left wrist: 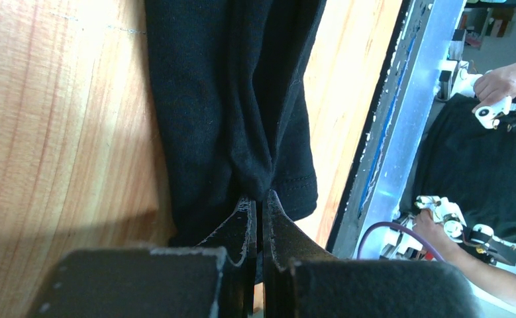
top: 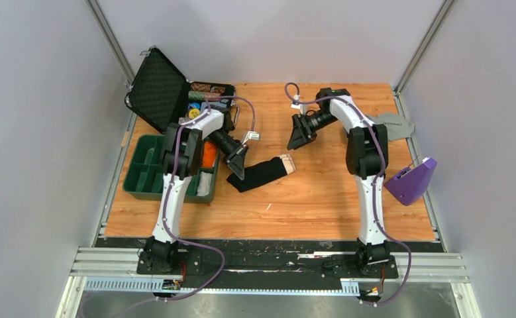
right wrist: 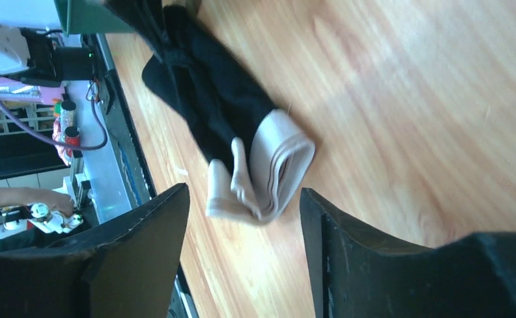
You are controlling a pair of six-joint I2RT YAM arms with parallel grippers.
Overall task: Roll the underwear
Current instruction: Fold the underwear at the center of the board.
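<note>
The underwear (top: 261,173) is a black cloth folded into a long strip on the wooden table, its pale waistband end (top: 286,163) pointing right. My left gripper (top: 236,173) is shut on the strip's left end; in the left wrist view the fingertips (left wrist: 245,211) pinch a bunched fold of the black cloth (left wrist: 235,99). My right gripper (top: 297,140) hovers open above and to the right of the waistband end. In the right wrist view the folded waistband (right wrist: 268,175) lies just beyond the open fingers (right wrist: 159,218), apart from them.
A green compartment bin (top: 150,171) and an open black case (top: 159,93) with small items stand at the left. A light grey garment (top: 394,126) lies at the right back. A purple object (top: 414,180) sits at the right edge.
</note>
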